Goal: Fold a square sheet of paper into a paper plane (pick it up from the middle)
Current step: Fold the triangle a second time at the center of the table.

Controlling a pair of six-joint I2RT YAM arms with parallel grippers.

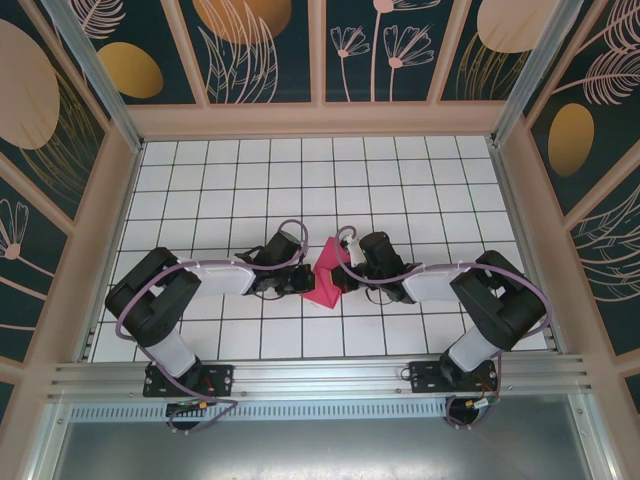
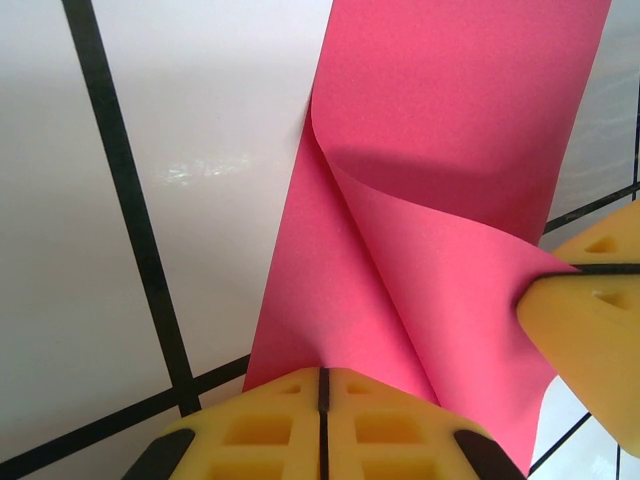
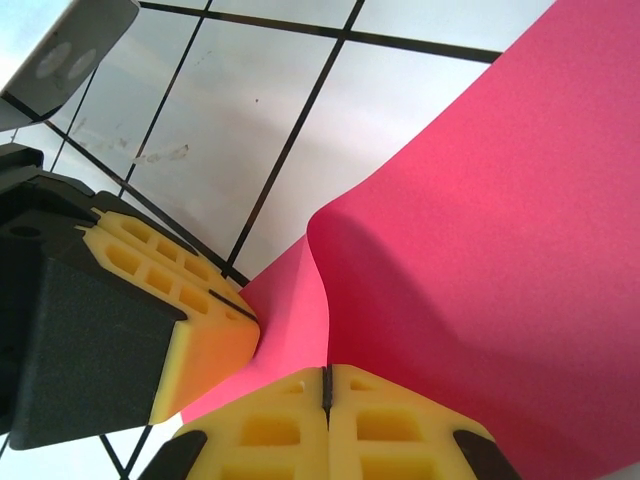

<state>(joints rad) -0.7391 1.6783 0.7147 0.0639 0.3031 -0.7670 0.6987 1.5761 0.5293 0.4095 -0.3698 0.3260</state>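
Red-pink paper (image 2: 440, 150); yellow fingers (image 3: 290, 420); white table (image 1: 400, 180), black grid.

The red sheet of paper (image 2: 440, 200) runs out past the top edge in the left wrist view; from above, its folds are too small to tell.

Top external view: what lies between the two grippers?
The red-pink sheet of paper spans it, pinched by the right gripper; seen from above.
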